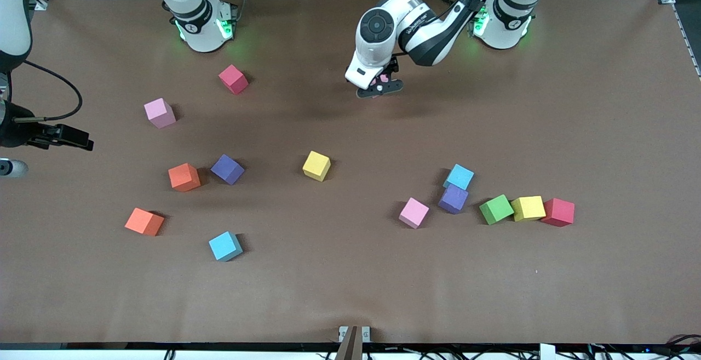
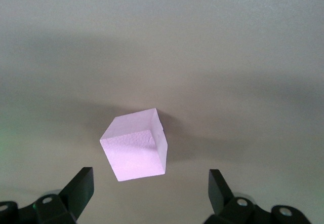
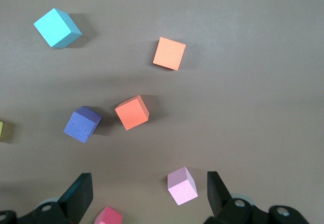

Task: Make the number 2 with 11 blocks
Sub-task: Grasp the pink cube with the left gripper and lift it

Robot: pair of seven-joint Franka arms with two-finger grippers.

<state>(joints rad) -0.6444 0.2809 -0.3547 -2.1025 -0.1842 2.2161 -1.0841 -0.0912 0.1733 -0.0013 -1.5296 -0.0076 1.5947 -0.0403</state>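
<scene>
My left gripper (image 2: 149,181) hangs low over a pink cube (image 2: 135,145), jaws wide and still above it, because I judge that is my first pick. My right gripper (image 3: 149,183) waits high over the right arm's end of the tabletop (image 1: 350,283), jaws wide too. The blocks (image 1: 316,165) lie scattered, so no number 2 is begun. The pink cube stands alone with free room around it. The green cube (image 1: 496,209) touches its yellow neighbour (image 1: 528,207), which makes that one tighter to grasp.

Small matte foam cubes (image 1: 316,165) lie scattered, none stacked. The green cube (image 1: 496,209) touches a yellow cube (image 1: 528,208). No digit is formed.
</scene>
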